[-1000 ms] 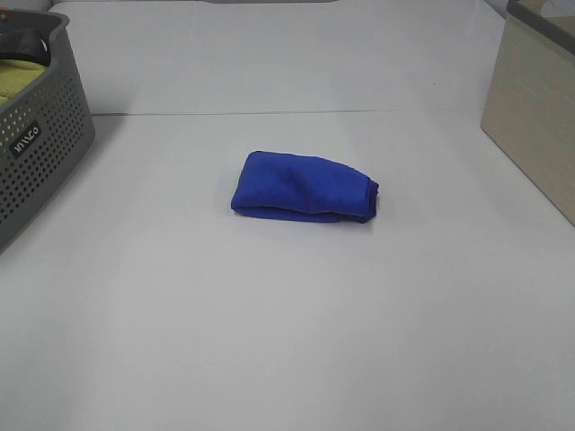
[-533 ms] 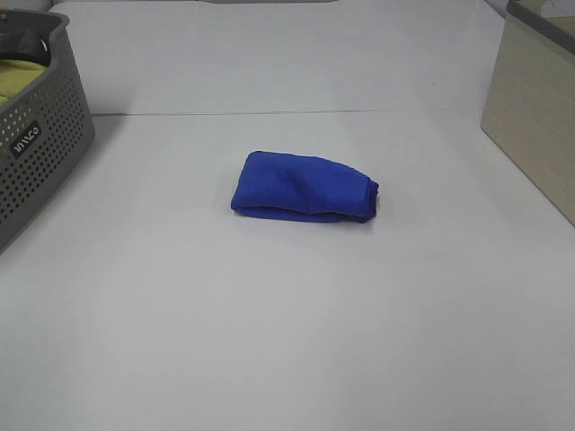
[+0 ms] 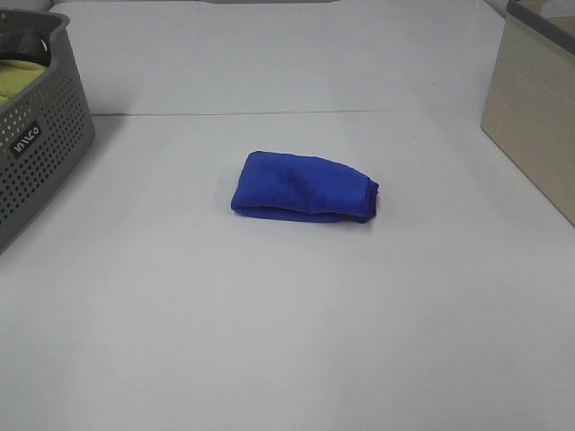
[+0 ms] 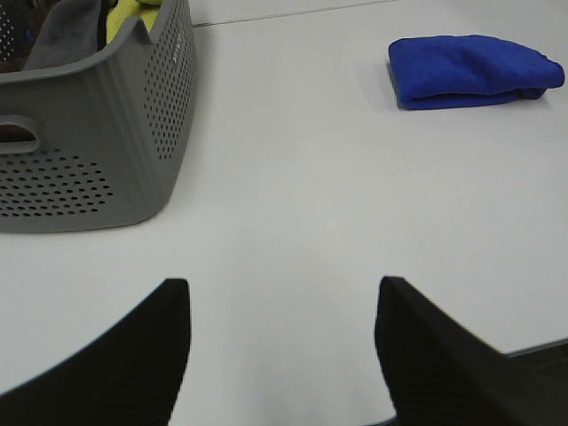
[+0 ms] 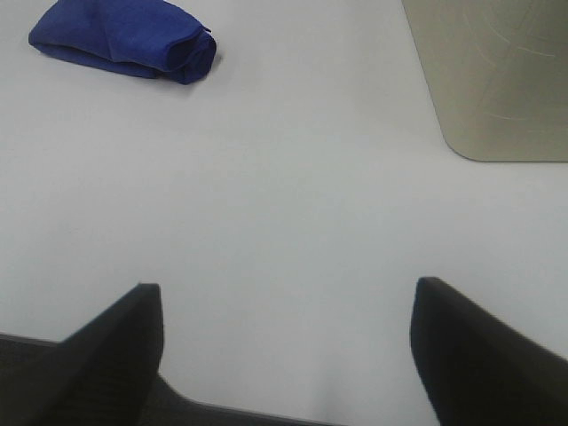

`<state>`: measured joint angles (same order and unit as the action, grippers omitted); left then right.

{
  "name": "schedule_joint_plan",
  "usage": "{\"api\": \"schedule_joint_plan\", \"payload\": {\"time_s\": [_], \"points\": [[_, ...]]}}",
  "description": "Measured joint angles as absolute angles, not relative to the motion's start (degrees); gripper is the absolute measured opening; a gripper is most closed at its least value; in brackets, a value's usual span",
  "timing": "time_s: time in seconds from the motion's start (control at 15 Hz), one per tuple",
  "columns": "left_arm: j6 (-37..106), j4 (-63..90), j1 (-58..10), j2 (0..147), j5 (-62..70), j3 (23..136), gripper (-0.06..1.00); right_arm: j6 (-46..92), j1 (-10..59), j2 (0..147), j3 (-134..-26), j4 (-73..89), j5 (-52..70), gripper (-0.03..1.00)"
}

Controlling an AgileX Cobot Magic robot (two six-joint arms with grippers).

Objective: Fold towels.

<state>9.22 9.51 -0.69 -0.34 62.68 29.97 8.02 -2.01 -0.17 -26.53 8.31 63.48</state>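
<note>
The left claw (image 4: 280, 346) is hanging wide apart over bare surface (image 3: 269, 341), holding nothing; the right claw (image 5: 284, 351) is doing the same, its jaws spread wide and empty. Both are sitting well back from the towel (image 3: 304, 187), which is lying already bundled near the middle of the surface, its long axis running left to right in the high view. Neither arm is looking clearly nearer; the grey basket (image 3: 36, 135) is standing on the left arm's side, the beige box (image 3: 535, 117) on the right's.
</note>
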Motion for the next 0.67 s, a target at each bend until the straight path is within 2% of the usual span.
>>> {"api": "schedule_joint_plan", "payload": {"time_s": [0.4,0.67], "points": [[9.22,9.51,-0.69,-0.34,62.68,29.97,0.59,8.02,-1.78,-0.17,-26.53,8.48,63.48,0.75],[9.28,9.51,-0.69,-0.34,62.68,29.97,0.59,8.02,1.38,-0.17,-26.53,8.65,63.48,0.75]]}}
